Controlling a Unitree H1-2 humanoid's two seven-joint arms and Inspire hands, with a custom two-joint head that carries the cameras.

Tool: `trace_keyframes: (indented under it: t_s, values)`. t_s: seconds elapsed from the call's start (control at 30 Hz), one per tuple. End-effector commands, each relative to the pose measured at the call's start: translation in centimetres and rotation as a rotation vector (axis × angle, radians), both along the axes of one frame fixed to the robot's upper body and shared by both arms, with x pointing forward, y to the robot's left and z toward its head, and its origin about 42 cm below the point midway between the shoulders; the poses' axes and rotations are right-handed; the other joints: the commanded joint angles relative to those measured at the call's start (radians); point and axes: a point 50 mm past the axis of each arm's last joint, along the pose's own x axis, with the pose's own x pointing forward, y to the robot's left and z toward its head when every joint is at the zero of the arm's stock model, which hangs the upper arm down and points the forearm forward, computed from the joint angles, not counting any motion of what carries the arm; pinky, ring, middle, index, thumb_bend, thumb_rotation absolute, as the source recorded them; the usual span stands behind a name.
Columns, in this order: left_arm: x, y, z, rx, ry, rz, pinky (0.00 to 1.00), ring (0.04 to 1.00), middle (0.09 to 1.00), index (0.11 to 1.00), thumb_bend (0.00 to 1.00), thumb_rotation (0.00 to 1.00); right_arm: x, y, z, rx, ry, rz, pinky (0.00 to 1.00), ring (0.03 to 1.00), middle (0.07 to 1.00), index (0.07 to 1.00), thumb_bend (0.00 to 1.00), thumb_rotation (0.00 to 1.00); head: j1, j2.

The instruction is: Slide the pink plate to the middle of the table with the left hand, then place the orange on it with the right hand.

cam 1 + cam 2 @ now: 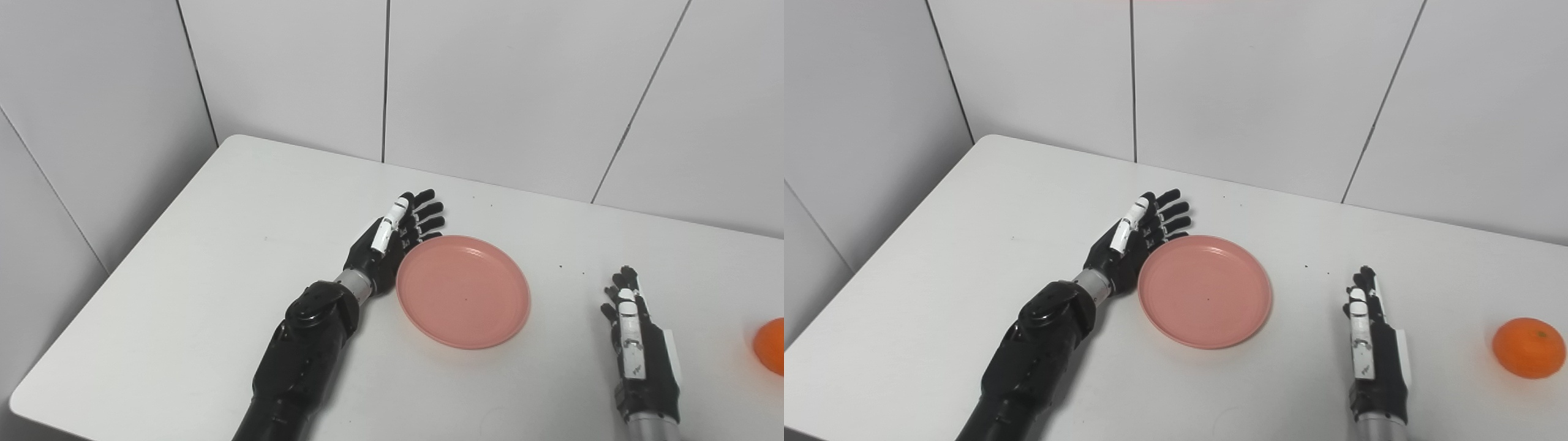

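On white table (202,257); tiled wall (502,86) behind

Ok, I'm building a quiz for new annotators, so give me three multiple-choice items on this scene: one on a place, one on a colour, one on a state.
1. Where is the round orange fruit?
A. On the plate
B. On the white table, right of the right robot hand
C. In the left robot hand

2. What colour is the shallow round plastic plate?
A. Pink
B. Blue
C. Green

3. What state is the left robot hand in?
A. Shut on the fruit
B. Open, fingers extended, against the plate's left rim
C. Shut in a fist

Answers:
1 B: the fruit lies on the table near the right edge, apart from the plate.
2 A: the plate is pink all over.
3 B: its fingers are spread and hold nothing beside the rim.
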Motion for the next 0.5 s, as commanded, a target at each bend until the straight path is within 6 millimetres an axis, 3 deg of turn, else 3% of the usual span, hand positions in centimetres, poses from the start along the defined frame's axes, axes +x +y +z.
trace_keyframes:
  t_s: [0.0,0.47]
  values:
    - [-0.1,-0.7,-0.1,0.009,0.013,-0.019,0.88,0.897,0.905,0.894,0.38,1.0,0.9,0.6,1.8,0.015,-0.051,0.007,0.94,0.959,0.966,0.97,0.25,1.0,-0.019,0.01]
    - [-1.4,-2.1,-1.6,0.034,0.031,-0.017,0.89,0.905,0.915,0.908,0.38,1.0,1.2,2.0,2.4,-0.032,-0.049,0.006,0.96,0.946,0.958,0.965,0.25,1.0,-0.103,0.052]
